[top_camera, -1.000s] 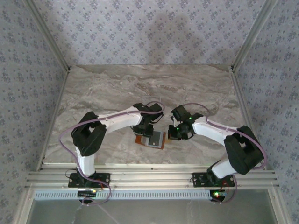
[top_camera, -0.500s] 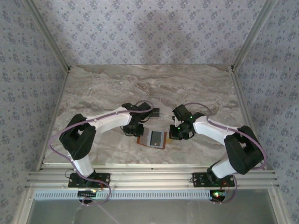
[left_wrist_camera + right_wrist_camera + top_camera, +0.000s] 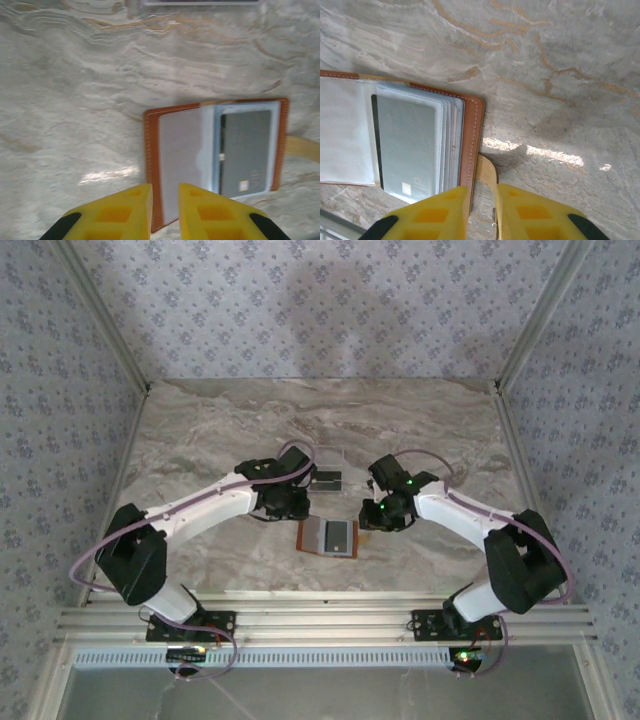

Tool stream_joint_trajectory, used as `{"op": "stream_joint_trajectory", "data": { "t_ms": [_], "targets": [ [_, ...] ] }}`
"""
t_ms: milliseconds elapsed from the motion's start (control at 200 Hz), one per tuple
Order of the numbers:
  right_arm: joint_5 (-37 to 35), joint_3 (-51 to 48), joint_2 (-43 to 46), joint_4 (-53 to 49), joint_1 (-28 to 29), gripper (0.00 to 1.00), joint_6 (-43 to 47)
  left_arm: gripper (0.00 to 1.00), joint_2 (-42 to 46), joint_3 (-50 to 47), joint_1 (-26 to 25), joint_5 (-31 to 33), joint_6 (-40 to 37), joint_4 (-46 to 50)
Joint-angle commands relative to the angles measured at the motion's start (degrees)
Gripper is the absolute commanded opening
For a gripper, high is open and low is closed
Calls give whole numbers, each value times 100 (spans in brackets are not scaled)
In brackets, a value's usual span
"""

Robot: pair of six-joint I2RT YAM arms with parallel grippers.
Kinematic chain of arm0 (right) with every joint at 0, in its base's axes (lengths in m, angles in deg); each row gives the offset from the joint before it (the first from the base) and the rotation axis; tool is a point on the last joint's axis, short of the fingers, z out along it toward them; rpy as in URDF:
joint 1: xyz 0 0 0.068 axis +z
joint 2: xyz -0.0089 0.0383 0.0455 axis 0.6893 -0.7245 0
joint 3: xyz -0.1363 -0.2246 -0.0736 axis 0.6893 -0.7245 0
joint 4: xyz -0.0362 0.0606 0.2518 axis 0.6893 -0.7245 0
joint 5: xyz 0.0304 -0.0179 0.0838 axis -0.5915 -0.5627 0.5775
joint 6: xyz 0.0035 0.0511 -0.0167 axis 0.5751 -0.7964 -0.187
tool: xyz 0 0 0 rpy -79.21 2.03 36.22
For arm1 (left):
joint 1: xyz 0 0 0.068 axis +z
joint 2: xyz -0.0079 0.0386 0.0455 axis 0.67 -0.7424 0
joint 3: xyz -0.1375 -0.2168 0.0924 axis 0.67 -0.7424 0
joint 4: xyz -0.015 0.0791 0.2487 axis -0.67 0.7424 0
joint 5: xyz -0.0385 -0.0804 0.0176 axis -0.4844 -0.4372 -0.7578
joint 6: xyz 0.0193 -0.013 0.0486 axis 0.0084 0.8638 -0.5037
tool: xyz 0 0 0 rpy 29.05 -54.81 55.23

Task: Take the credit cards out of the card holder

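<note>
The card holder (image 3: 327,537) lies open and flat on the table, close to the near edge and about midway between left and right. An orange-brown leather rim frames its two halves. The left half is a pale whitish-lilac panel. The right half is a clear sleeve with a grey card (image 3: 245,152) inside, which has a small pale mark at its near end. More sleeves are stacked beneath that one (their edges fan out along the right side). A tan side tab (image 3: 486,175) sticks out to the right. A dark card (image 3: 326,480) with a pale border lies flat just beyond the holder's far edge, apart from it.
</note>
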Motion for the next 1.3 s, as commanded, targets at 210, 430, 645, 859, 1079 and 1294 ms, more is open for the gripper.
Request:
{"op": "stream_joint_trajectory", "data": {
  "t_ms": [210, 430, 645, 859, 1079, 1294],
  "targets": [
    [-203, 237, 459, -333, 191, 32, -378, 21, -615, -361, 62, -1529, 692, -1787],
    [130, 105, 385, 278, 551, 34, -975, 21, -968, -633, 62, -1852, 959, -2325],
    [18, -77, -90, 706, 759, 34, -1286, 20, -1001, -840, 92, -1885, 1014, -2435],
    [-47, -161, -572, 919, 812, 33, -1303, 20, -1107, -902, 114, -1934, 1008, -2432],
    [-54, -201, -834, 1048, 815, 30, -1248, 20, -1110, -942, 128, -1873, 960, -2313],
    [-67, -188, -985, 1068, 822, 22, -1137, 20, -925, -971, 165, -1618, 907, -2066]
  ]
}}
